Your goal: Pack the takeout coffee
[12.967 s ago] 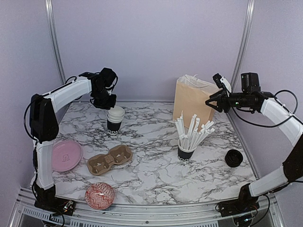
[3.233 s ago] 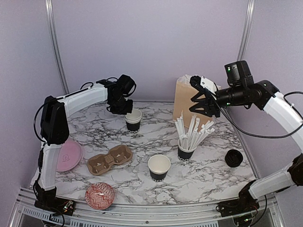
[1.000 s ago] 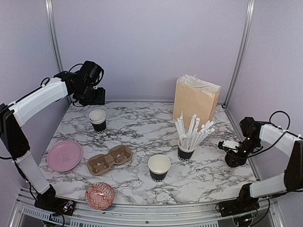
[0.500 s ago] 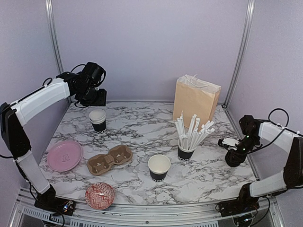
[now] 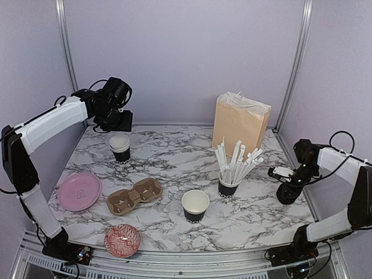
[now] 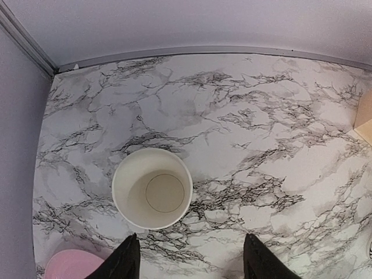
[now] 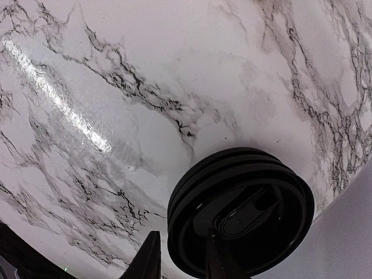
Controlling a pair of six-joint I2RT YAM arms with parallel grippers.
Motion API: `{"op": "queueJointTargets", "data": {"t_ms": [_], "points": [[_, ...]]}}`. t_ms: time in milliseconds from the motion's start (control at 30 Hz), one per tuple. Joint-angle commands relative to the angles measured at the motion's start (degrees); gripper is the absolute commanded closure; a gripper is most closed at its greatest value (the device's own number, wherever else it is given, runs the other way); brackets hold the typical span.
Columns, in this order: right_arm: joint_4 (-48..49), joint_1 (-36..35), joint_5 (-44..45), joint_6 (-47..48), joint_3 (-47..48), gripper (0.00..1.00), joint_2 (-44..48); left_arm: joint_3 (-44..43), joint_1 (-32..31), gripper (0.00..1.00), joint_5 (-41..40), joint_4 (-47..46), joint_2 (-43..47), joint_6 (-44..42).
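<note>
Marble table (image 5: pixel 174 157): left hand (image 6: pixel 192 258) is hovering open above the far-left takeout coffee cup (image 6: pixel 152 187). Right hand (image 7: pixel 181 258) is straddling the rim of the black lid (image 7: pixel 250 215); grip cannot be told.

Plain lilac walls (image 5: pixel 186 52); silver corner posts (image 5: pixel 68 52); white marble-look tabletop (image 5: pixel 180 154), possibly laminate.

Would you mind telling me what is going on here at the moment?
The left arm hovers with open, empty jaws above a coffee cup at the back left. The right arm's jaws straddle the rim of a black lid. A second cup stands near the middle, and the cardboard carrier holds nothing yet.
</note>
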State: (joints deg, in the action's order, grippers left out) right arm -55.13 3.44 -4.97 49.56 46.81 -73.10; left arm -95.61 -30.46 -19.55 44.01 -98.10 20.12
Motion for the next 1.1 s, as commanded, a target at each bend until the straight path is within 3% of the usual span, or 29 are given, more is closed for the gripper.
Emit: {"op": "queueJointTargets", "data": {"t_ms": [0,133,533,1067], "points": [[0.22,0.20,-0.40,-1.35,1.12,0.73,-1.12,-1.24,-0.39,0.39,-0.14,-0.33,-0.57,-0.59],[0.72,0.16,-0.39,-1.65,0.99,0.73,-2.44,-1.08,-0.48,0.39,-0.22,-0.33,-0.51,-0.66],[0.60,0.16,-1.36,-2.05,2.00,0.87,-3.86,-0.87,-0.52,0.39,-0.38,-0.37,-1.01,-0.51],[-2.39,0.17,-2.91,-3.53,6.43,0.95,-2.23,-1.26,-0.78,0.39,0.06,-0.42,-1.26,-0.70]]}}
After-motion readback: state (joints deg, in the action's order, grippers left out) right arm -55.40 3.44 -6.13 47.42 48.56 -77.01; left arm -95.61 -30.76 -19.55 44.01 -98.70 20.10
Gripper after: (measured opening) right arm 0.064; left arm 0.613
